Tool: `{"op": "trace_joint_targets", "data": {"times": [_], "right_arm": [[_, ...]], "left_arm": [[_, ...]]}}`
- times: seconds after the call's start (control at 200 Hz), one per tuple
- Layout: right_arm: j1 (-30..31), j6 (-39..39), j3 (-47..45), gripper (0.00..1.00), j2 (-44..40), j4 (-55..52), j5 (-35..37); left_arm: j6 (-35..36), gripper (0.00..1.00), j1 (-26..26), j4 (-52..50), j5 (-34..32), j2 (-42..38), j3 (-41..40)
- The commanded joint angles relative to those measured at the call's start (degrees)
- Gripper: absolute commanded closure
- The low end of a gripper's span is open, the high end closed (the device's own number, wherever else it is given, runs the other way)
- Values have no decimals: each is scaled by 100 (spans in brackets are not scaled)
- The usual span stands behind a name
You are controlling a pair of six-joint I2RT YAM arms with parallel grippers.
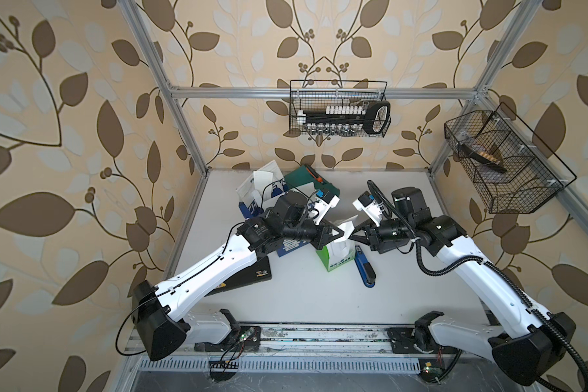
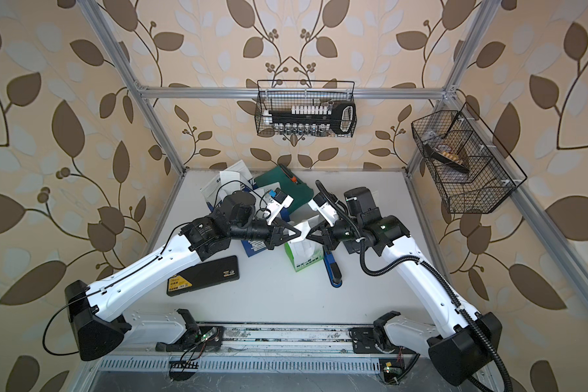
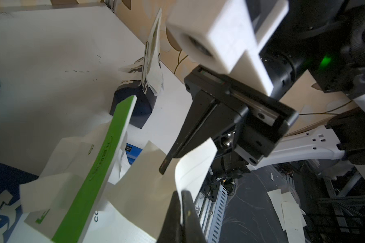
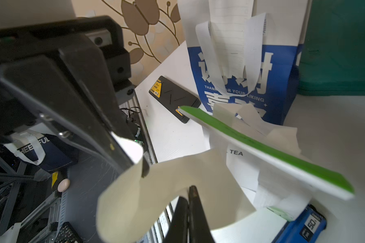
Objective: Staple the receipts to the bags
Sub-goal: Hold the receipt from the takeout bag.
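Receipt point(image 1: 347, 226) over green-and-white bag point(image 1: 335, 262), unstapled

Pinched between left gripper point(image 1: 343, 233) and right gripper point(image 1: 352, 235), both closed tight on the curled slip, above the bag's open top at the middle of the table point(image 1: 302, 298). Looks like alignment only: no staple in yet, blue stapler point(image 1: 365, 271) lying ungripped just right of the bag. Shows a slip hanging on the navy bag point(image 4: 282, 80) to the left; fastening there unclear.
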Motion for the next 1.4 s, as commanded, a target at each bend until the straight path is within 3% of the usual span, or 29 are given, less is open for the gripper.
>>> {"op": "trace_joint_targets", "data": {"times": [0.0, 0.04, 0.105, 0.275, 0.6, 0.885, 1.02, 1.245, 1.395], "right_arm": [[-11, -238, 158, 87, -131, -425, 291], [-15, -277, 133, 70, -252, -427, 421], [-18, -456, 44, 55, -516, -412, 647], [-18, -929, -377, 40, -1127, -73, 726], [-11, -733, -567, 38, -512, 632, 1275], [-13, -521, -913, 37, -306, 1326, 1254], [-27, -460, -974, 36, -236, 1580, 1759], [-27, -810, -646, 36, -160, 1543, 1859], [-36, -1819, -291, 37, -211, 1299, 1671]], "left_arm": [[-110, 100, -27, 312, -395, -150, 112], [-154, 100, -27, 274, -413, -130, 157], [-169, 100, -27, 178, -520, -103, 195], [-77, 100, -29, 203, -637, -30, 105], [311, 100, -35, 430, -1172, 22, -161], [669, 100, -36, 486, -1392, 35, -374], [878, 100, -36, 458, -1583, 93, -418], [1305, 100, -31, 298, -1709, 252, -267], [1424, 100, -36, 277, -1858, 312, -244]]}}
